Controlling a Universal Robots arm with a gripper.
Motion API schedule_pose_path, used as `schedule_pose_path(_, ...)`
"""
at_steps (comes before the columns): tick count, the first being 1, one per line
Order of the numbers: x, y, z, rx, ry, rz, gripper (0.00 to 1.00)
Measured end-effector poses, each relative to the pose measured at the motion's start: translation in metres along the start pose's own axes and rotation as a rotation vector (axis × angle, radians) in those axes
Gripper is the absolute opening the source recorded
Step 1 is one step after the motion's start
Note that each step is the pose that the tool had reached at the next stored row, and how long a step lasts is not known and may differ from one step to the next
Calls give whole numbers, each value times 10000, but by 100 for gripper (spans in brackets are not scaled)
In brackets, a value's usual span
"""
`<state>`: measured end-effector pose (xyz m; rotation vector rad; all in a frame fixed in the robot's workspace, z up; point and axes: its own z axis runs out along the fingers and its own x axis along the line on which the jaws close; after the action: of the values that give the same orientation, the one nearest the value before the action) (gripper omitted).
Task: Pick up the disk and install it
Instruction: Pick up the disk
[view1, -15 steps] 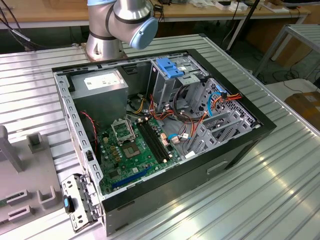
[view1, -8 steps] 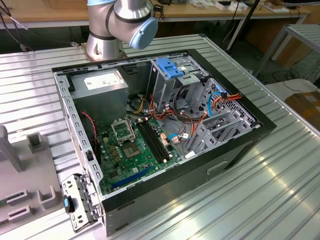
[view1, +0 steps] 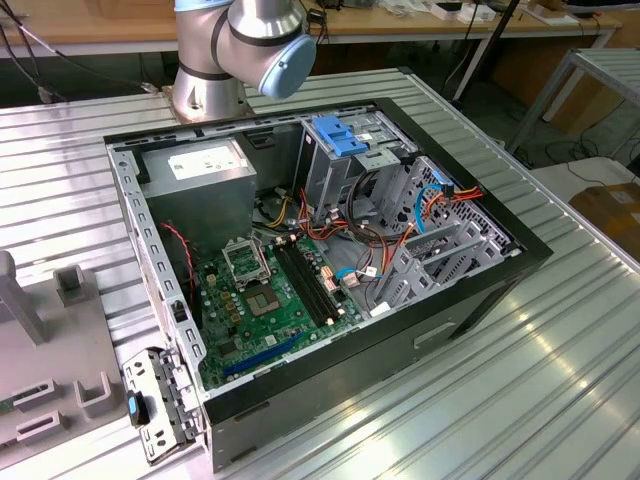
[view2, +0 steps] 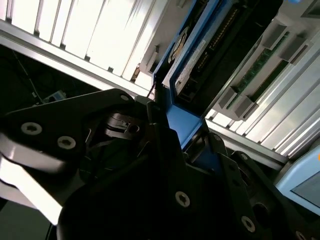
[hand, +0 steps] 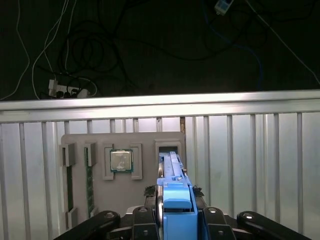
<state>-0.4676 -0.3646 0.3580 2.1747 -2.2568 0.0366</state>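
Observation:
The disk stands on edge over the grey parts tray, a dark drive with a bright blue bracket along its edge. In the second wrist view, the disk shows its white label and its blue bracket. My gripper has a black finger pressed against each side of the blue bracket, shut on the disk. I cannot tell whether the disk is clear of the tray's slot.
The tray also holds a processor chip and memory sticks. In the exterior view, an open computer case lies on the ribbed metal table, with a drive cage and blue latch, a power-supply box and a green motherboard. The arm's base stands behind the case.

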Motion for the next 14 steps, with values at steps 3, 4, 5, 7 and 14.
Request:
schedule_pose_path(3, 1, -1, -55, -1, 0, 0, 37)
schedule_pose_path(4, 1, -1, -70, 1, -1, 0, 37)
schedule_pose_path(5, 2, -1, -96, 0, -2, 0, 37)
schedule_pose_path(7, 2, -2, -130, 0, -4, 0, 37)
schedule_pose_path(14, 4, -3, -222, -3, -4, 1, 37)
